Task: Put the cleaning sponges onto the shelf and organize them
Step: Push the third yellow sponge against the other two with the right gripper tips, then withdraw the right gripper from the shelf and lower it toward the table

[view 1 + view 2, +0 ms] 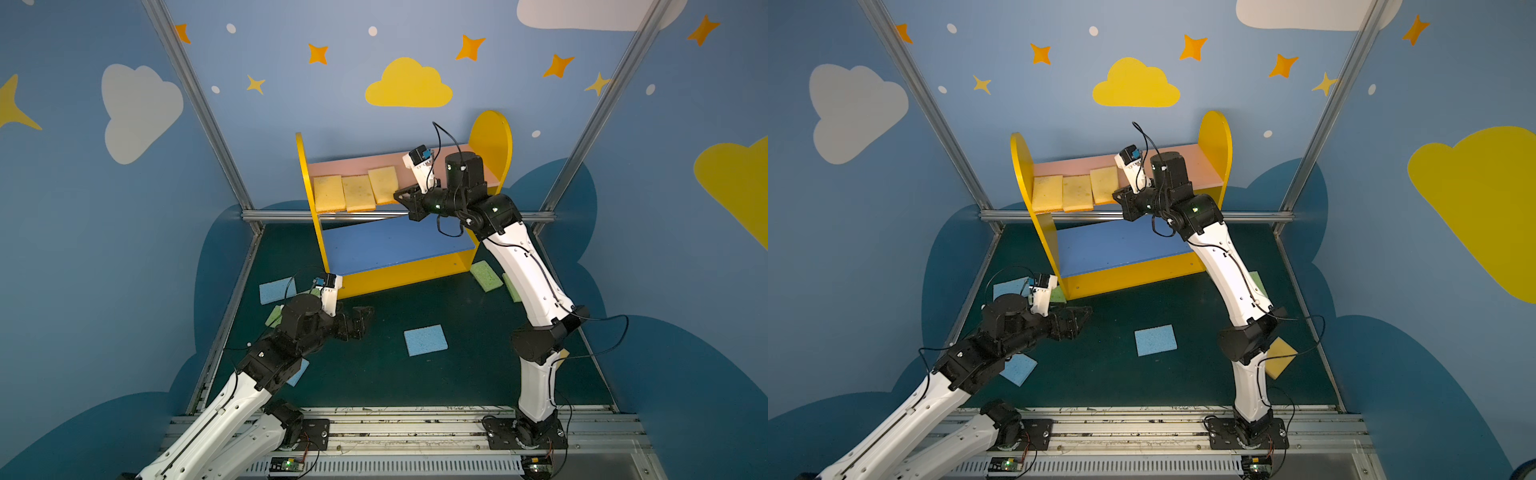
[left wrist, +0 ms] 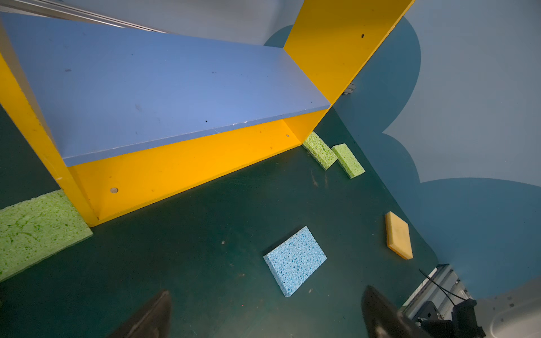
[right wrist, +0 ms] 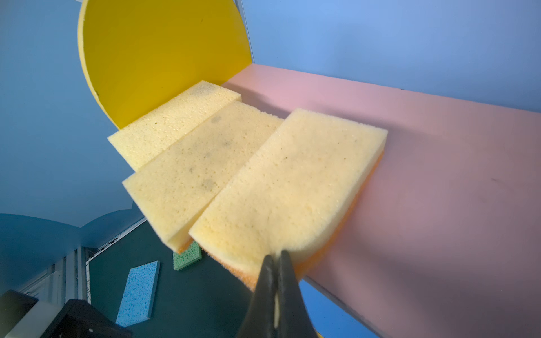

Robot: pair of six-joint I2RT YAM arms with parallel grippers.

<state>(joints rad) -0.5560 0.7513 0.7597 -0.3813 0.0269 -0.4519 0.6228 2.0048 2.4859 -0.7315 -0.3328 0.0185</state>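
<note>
Step in hand, as judged: squaring the third yellow sponge (image 3: 292,181) on the pink upper board (image 3: 453,152) of the shelf (image 1: 492,137). Right gripper (image 3: 275,259): jaws shut, tips pressed into that sponge's near edge, foam dented there; any pinched sliver impossible to confirm. Method advised: push slow and level along the board, allowing for soft foam to squash before sliding; bring the overhanging near end back over the board; align the long side with the second yellow sponge (image 3: 199,164), touching alongside, without crowding the first yellow sponge (image 3: 172,120) into the side panel (image 3: 164,58). Left gripper (image 2: 263,319): spread wide, holding nothing, hovering over the green mat (image 2: 205,234) near the central blue sponge (image 2: 295,260), likely next pick. Count of cleaning sponges: eleven. Yellow, four: three in a row on the pink board, plus the fourth yellow sponge (image 2: 398,235) on the mat. Light blue, three, all on the mat: the central one, the far blue sponge (image 1: 277,291) left of the shelf in a top view, the near blue sponge (image 1: 1019,368) partly under the left arm. Light green, four, all on the mat: the inner green sponge (image 2: 319,150) and the outer green sponge (image 2: 348,160) just beside the shelf's right end, the corner green sponge (image 2: 38,231) touching its left front corner, the hidden green sponge (image 1: 273,316) mostly under the left arm. Blue middle board (image 2: 164,87): bare. Shelved: three; loose: eight.
</note>
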